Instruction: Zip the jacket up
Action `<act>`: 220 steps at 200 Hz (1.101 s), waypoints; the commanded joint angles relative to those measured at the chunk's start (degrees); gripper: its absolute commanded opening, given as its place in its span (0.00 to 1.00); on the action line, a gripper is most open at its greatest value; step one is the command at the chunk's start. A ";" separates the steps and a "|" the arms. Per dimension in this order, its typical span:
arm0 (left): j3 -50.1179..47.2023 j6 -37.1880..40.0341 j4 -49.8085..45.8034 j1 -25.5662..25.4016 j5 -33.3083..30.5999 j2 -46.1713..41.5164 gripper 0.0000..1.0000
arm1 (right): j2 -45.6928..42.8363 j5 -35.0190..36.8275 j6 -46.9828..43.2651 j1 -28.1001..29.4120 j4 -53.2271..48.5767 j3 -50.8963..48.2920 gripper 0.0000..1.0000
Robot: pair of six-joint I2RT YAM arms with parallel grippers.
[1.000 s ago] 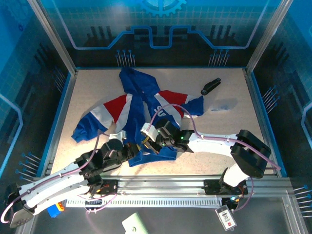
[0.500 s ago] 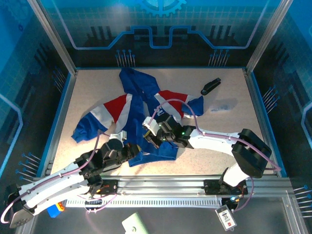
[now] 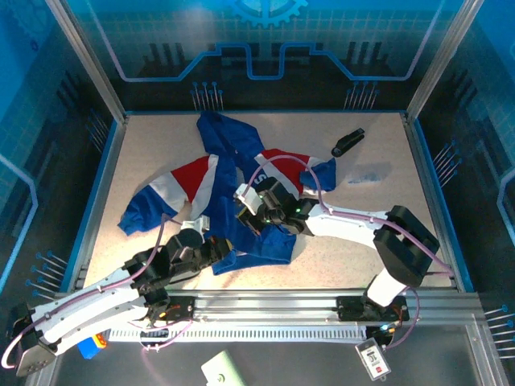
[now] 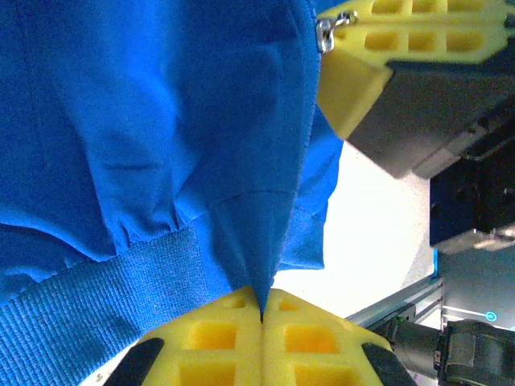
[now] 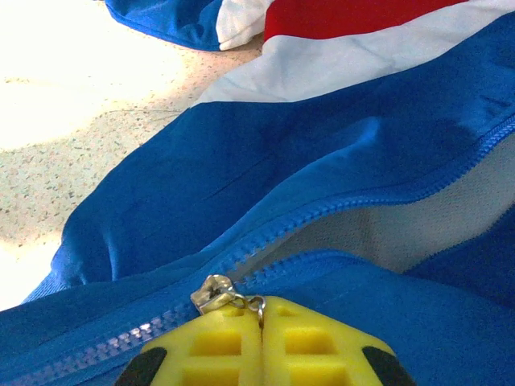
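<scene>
Jacket (image 3: pixel 229 161) lies left of centre on table (image 3: pixel 378 225), hood far, hem near. Left gripper (image 4: pixel 261 310) has its pads pressed together, pinching the near hem edge at the zipper line. Right gripper (image 5: pixel 261 315) sits just beyond it on the jacket front, pads squeezed on the zipper pull (image 5: pixel 216 293). Teeth part to the right of the slider, grey lining showing.

jacket (image 5: pixel 241 169) smooth matt cloth; zipper pull (image 5: pixel 216 293) shiny metal

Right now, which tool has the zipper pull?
The right tool, shut on the silver zipper pull; the left tool just pinches the jacket at its bottom hem.
</scene>
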 commanded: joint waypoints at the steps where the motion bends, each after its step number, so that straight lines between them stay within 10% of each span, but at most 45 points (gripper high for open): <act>1: 1.26 1.77 -4.03 -0.09 3.09 -0.03 0.00 | 1.79 1.60 -0.61 -2.11 1.07 3.61 0.00; 220: 4.35 3.01 -6.90 1.30 6.17 1.15 0.00 | 18.19 -2.59 -1.84 -11.05 1.05 21.30 0.00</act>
